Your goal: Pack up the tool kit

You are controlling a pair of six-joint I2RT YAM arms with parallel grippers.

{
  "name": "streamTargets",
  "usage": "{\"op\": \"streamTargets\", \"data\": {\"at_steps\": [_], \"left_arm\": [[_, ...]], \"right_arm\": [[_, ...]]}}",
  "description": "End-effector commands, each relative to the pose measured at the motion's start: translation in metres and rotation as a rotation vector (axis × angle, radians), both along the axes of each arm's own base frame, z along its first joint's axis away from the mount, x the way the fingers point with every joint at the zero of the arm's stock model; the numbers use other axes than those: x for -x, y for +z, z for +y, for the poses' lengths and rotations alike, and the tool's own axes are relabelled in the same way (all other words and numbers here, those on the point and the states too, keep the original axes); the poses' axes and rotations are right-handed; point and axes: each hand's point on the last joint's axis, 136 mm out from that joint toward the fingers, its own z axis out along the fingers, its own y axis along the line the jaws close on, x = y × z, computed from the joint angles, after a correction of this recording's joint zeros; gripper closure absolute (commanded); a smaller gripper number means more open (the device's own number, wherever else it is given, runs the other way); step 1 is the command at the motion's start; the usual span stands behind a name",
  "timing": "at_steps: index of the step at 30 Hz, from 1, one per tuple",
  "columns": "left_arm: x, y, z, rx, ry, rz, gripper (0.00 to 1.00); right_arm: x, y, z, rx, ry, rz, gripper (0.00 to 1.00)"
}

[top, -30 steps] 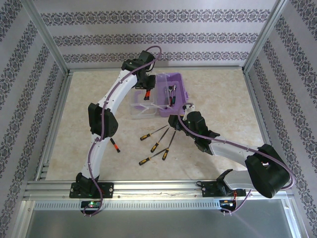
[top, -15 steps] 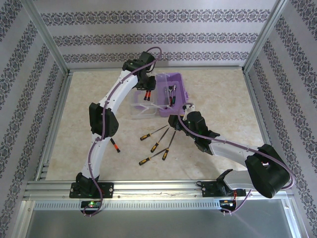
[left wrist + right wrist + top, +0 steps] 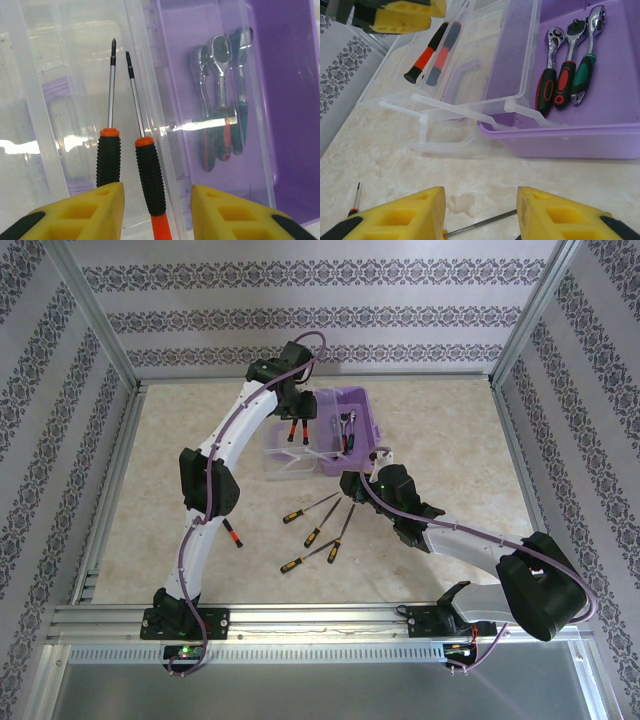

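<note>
Two screwdrivers (image 3: 150,175) in clear lid (image 3: 40,75), left end effector (image 3: 157,189) spread astride one, right end effector (image 3: 480,192) spread, empty.

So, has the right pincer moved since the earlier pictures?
No. In the top view the right pincer still hangs just before the near edge of the tool kit, as it did a second ago.

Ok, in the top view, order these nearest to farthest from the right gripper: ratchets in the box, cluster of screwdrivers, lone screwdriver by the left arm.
1. cluster of screwdrivers: on the table just near-left of the right gripper, shafts almost at its fingers.
2. ratchets: in the lilac base, just beyond it.
3. lone screwdriver: far left, beside the left arm.
</note>
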Motion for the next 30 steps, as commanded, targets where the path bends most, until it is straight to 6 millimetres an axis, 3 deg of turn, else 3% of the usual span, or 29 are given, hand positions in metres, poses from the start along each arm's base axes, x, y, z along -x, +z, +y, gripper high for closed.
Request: {"op": "streamTargets", "data": {"at_steps": [1,5,8,11,15,18,23,30], "left_arm": [[0.01,0.054,0.009,0.025,0.004,-0.076,0.61],[0.027,0.09,0.031,-0.022,0.035,-0.142,0.61],[0.049,0.094,0.053,-0.061,0.08,-0.185,0.6],[0.084,0.077,0.085,-0.07,0.157,-0.209,0.57],[0.142,0.03,0.143,-0.068,0.327,-0.157,0.53],[0.184,-0.013,0.174,-0.063,0.417,-0.091,0.54],[0.227,-0.076,0.184,-0.083,0.445,0.06,0.55],[0.243,-0.131,0.175,-0.023,0.488,0.158,0.58]], "right_arm": [[-0.003,0.008,-0.004,-0.014,-0.014,-0.02,0.57],[-0.002,0.009,-0.003,-0.018,-0.011,-0.022,0.57],[-0.001,0.01,-0.003,-0.019,-0.008,-0.023,0.57],[-0.001,0.01,-0.002,-0.016,-0.008,-0.026,0.57],[0.0,0.01,0.001,-0.011,0.002,-0.03,0.57],[0.003,0.011,0.009,0.003,0.033,-0.041,0.57],[0.018,0.018,0.045,0.099,0.191,-0.108,0.51],[0.042,0.01,0.093,0.153,0.363,-0.141,0.4]]}}
